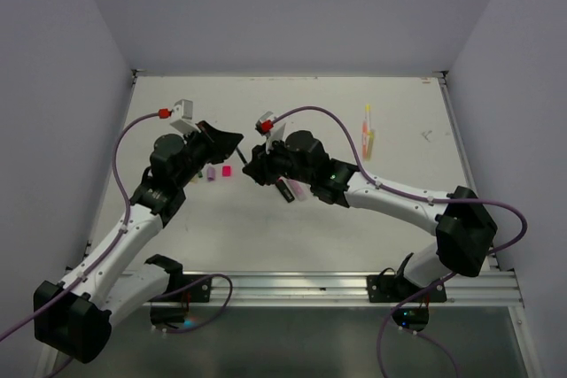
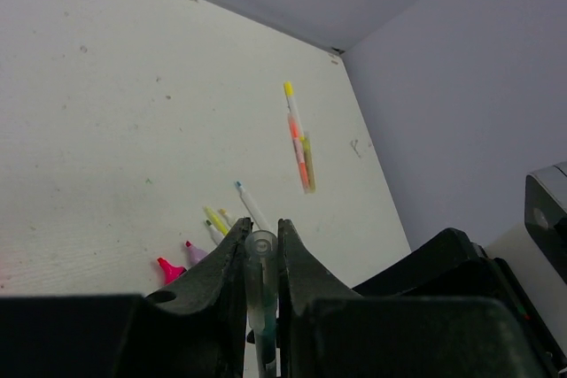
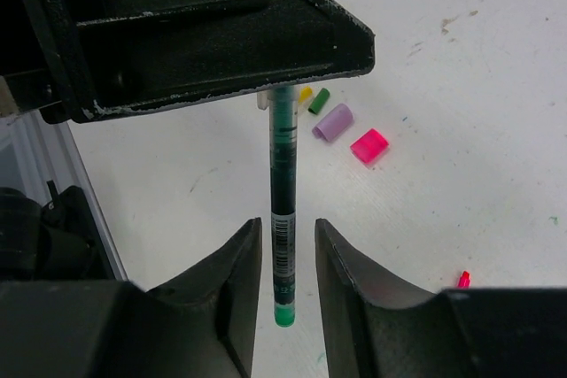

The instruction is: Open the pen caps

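A thin green pen (image 3: 282, 210) hangs in the air between the two arms. My left gripper (image 2: 261, 235) is shut on its clear capped end (image 2: 261, 258). My right gripper (image 3: 288, 236) is open, its fingers standing either side of the barcoded barrel near the green tail, with a gap on each side. In the top view the grippers meet at the table's middle, the left gripper (image 1: 226, 141) facing the right gripper (image 1: 252, 165). Loose pen caps lie on the table below: pink (image 3: 369, 145), lilac (image 3: 332, 121), green (image 3: 319, 100) and yellow (image 3: 305, 93).
Uncapped pens lie in a row on the table: a pink tip (image 2: 168, 268), a lilac tip (image 2: 195, 252), a yellow one (image 2: 215, 219) and a white one with a blue tip (image 2: 251, 204). Yellow and orange pens (image 1: 368, 130) lie at the far right. Walls enclose the table.
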